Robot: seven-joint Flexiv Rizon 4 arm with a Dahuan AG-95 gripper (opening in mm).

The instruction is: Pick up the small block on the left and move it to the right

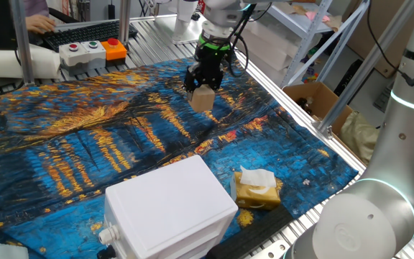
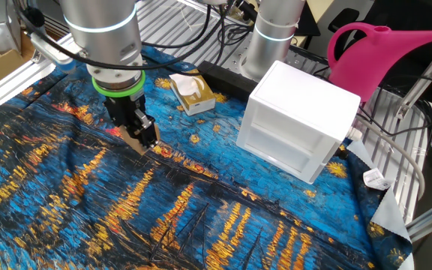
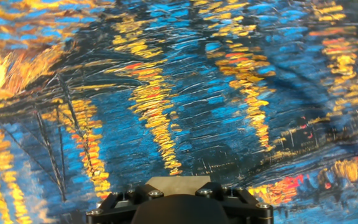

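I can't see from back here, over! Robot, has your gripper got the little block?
Gripper shut on small block, pointing down. Block above the painted cloth, not touching it. White box and tissue packet well off to the side.

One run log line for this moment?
pincer: shut on block | block: lifted above cloth | white box: untouched

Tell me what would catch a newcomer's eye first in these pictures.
Probably the blue and gold painted cloth that covers the table. Next, the robot's gripper over the cloth's far side, its fingers closed on the small tan block. Then the white box at the cloth's near edge and the pink watering can beside the table.
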